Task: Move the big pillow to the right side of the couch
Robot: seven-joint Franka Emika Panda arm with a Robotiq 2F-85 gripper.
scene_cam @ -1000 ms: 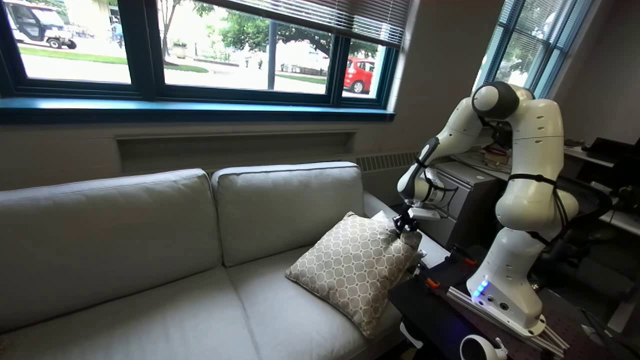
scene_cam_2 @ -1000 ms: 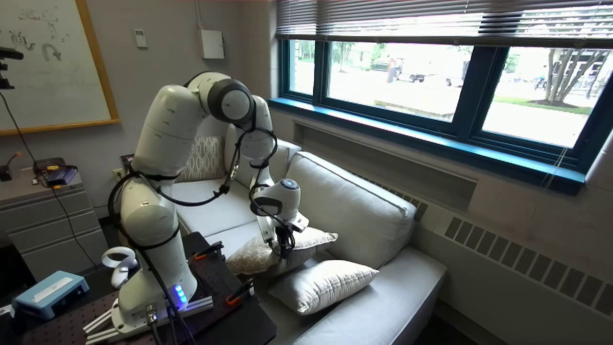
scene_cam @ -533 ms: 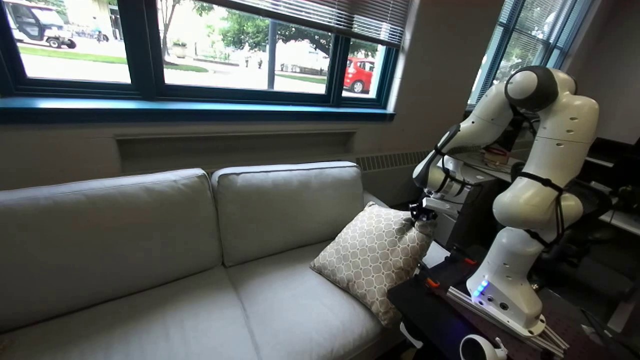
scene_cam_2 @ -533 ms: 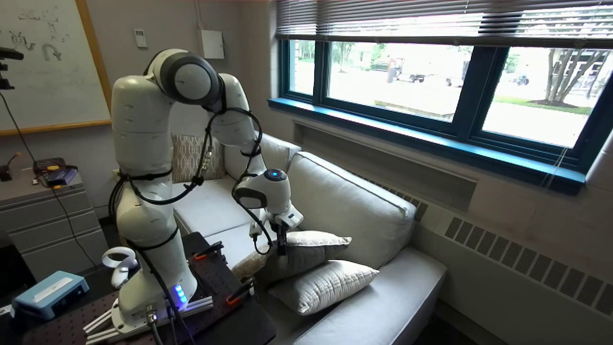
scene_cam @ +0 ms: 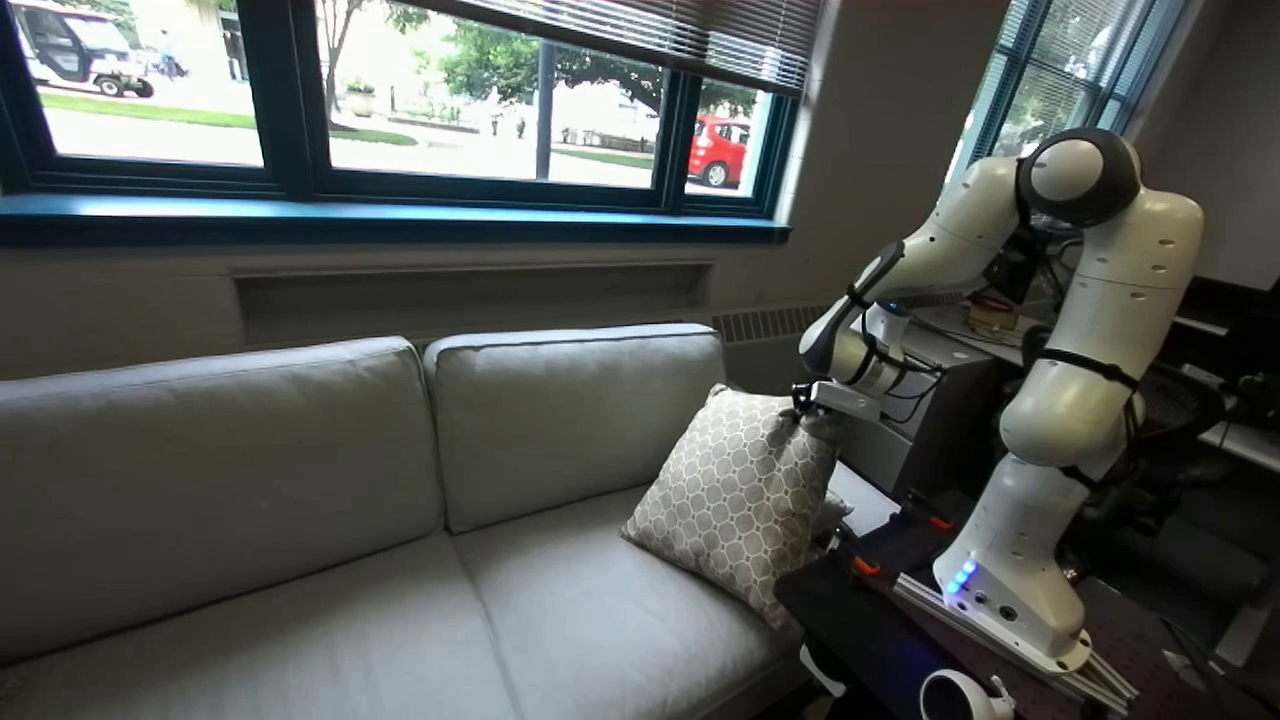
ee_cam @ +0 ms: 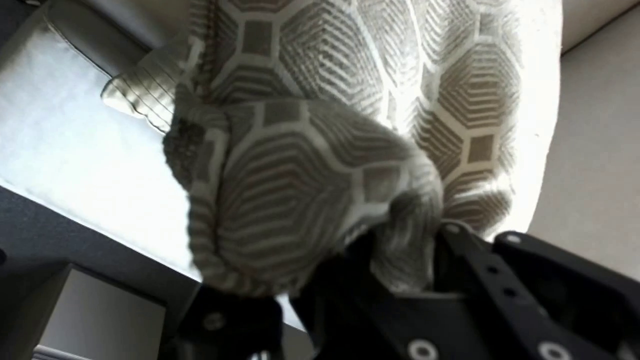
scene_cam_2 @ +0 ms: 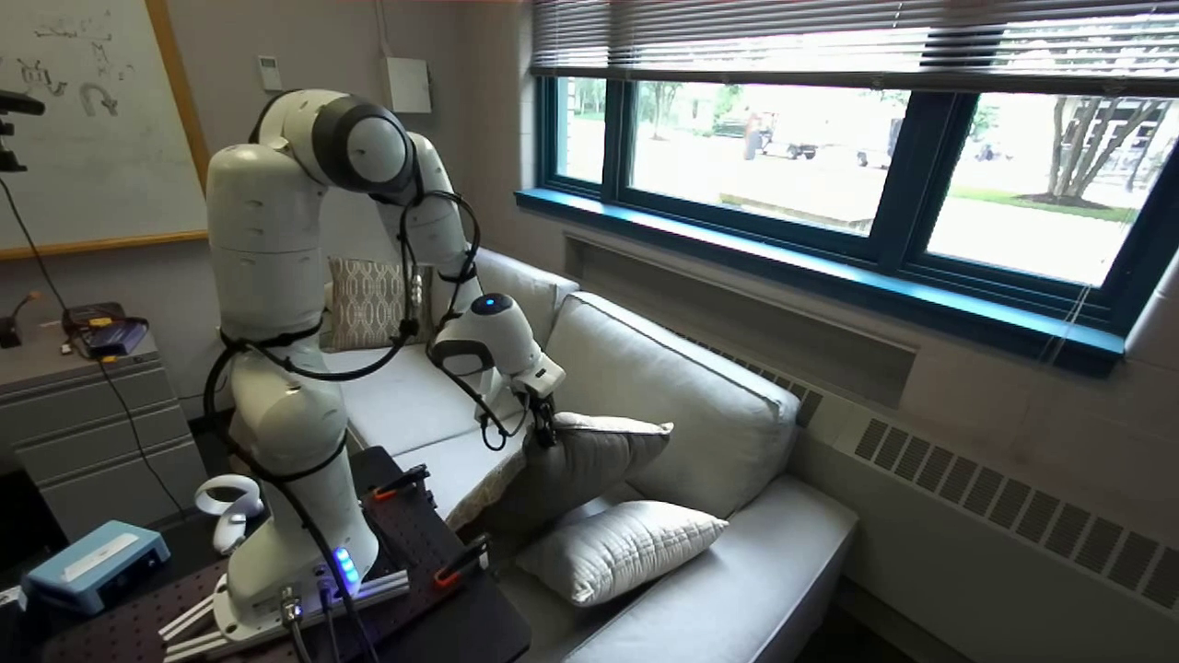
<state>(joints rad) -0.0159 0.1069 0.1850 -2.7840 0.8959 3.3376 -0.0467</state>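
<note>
The big pillow [scene_cam: 735, 490], with its beige lattice cover, is tilted up over the seat at the arm-side end of the couch [scene_cam: 300, 470]. Its lower edge is at seat level; I cannot tell whether it touches. My gripper [scene_cam: 803, 405] is shut on the pillow's top part. In an exterior view the gripper [scene_cam_2: 545, 428] holds the big pillow [scene_cam_2: 585, 465] beside the couch's back cushion [scene_cam_2: 682, 405]. In the wrist view the bunched cloth of the big pillow [ee_cam: 285, 195] sits between the fingers [ee_cam: 400, 245].
A smaller white pillow [scene_cam_2: 626, 550] lies on the seat by the armrest [scene_cam_2: 737, 589], close to the big pillow. A patterned pillow [scene_cam_2: 368, 304] stands at the couch's far end. The black robot table [scene_cam: 850, 640] with orange-tipped clamps [scene_cam: 865, 567] stands against the couch front.
In an exterior view, the gripper and big pillow moved right, then the gripper rose and shifted slightly back left. The pillow now stands steeper. The smaller white pillow has not moved.
</note>
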